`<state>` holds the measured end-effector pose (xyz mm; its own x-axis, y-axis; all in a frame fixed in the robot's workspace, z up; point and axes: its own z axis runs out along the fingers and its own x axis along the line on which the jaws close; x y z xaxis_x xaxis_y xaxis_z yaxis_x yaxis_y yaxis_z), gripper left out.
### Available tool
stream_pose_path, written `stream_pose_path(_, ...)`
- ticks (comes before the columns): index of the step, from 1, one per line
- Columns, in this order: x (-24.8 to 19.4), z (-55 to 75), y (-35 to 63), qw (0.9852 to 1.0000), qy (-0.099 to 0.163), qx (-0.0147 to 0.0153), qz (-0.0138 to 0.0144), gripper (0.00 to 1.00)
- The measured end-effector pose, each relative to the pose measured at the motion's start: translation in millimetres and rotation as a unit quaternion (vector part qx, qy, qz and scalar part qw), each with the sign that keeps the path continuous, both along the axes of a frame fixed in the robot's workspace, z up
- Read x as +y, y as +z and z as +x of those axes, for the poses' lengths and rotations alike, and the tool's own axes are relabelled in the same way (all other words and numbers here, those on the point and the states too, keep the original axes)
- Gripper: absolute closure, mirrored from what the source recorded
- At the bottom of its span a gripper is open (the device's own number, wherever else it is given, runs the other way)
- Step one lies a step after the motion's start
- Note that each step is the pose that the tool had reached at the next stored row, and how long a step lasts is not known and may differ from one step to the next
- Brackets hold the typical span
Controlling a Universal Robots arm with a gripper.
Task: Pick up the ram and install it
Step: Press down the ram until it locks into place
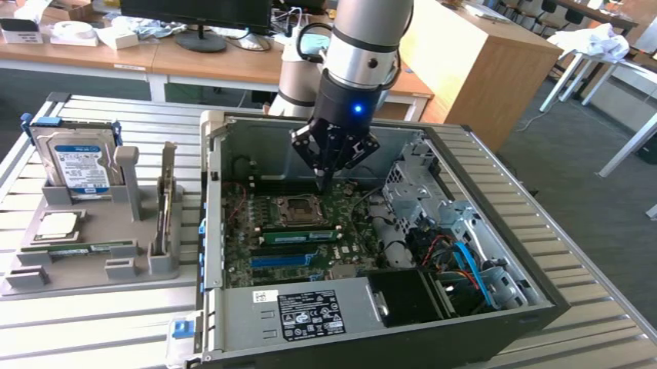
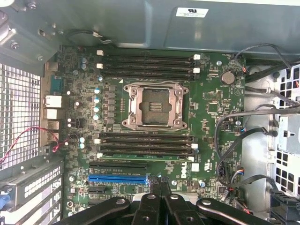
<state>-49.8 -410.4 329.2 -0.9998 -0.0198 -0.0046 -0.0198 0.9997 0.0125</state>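
The ram [image 1: 298, 234] is a long green stick standing on edge in a motherboard slot, just beside the empty processor socket [image 1: 295, 207]. In the wrist view it shows edge-on as a thin green line [image 2: 145, 157] between white latches. My gripper [image 1: 326, 181] hangs inside the open computer case above the board, near the socket. Its fingers are shut together with nothing between them. In the wrist view the gripper [image 2: 160, 187] sits over the blue slot [image 2: 117, 178], a little apart from the ram.
The open case [image 1: 211, 231] holds cables and a drive cage [image 1: 431, 192] at the exterior view's right. A grey holder [image 1: 82, 269] at the left carries a hard drive [image 1: 77, 157], a silver processor [image 1: 57, 225], an upright card [image 1: 165, 207] and a thin green strip [image 1: 82, 247].
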Motion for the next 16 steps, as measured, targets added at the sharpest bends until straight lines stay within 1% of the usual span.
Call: stream_pose_path(16,0.0,-1.5,0.0,1.0000,0.000,0.0000,0.0000,0.90)
